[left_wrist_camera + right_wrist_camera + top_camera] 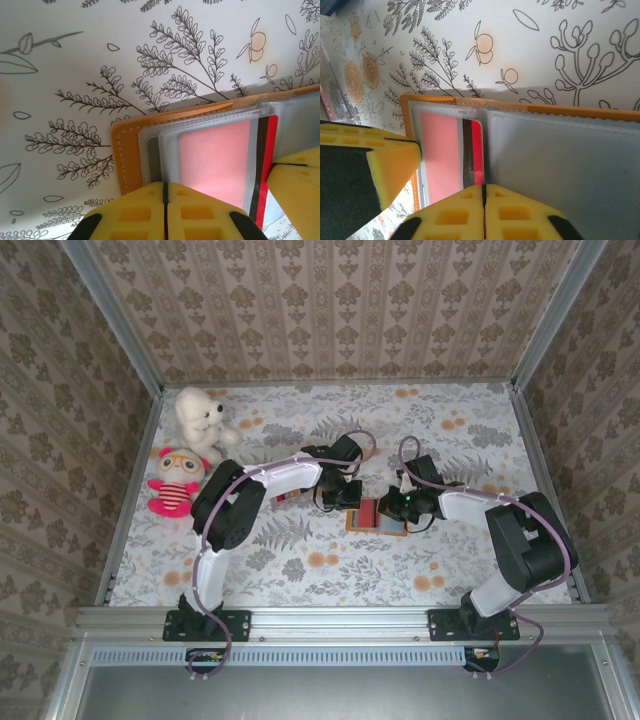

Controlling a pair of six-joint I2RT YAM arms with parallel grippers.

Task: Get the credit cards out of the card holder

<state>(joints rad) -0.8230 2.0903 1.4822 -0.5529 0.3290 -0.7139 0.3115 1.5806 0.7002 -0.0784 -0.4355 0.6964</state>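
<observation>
Card holder (127,155) lies open under the closed left pincer (165,197); right pincer (483,195) seemingly pinches its red card (478,150).

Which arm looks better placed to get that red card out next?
Probably the right: the right gripper, jaws shut, sits at the exposed striped end of the red card; the left gripper, also shut, sits over the card holder.
</observation>
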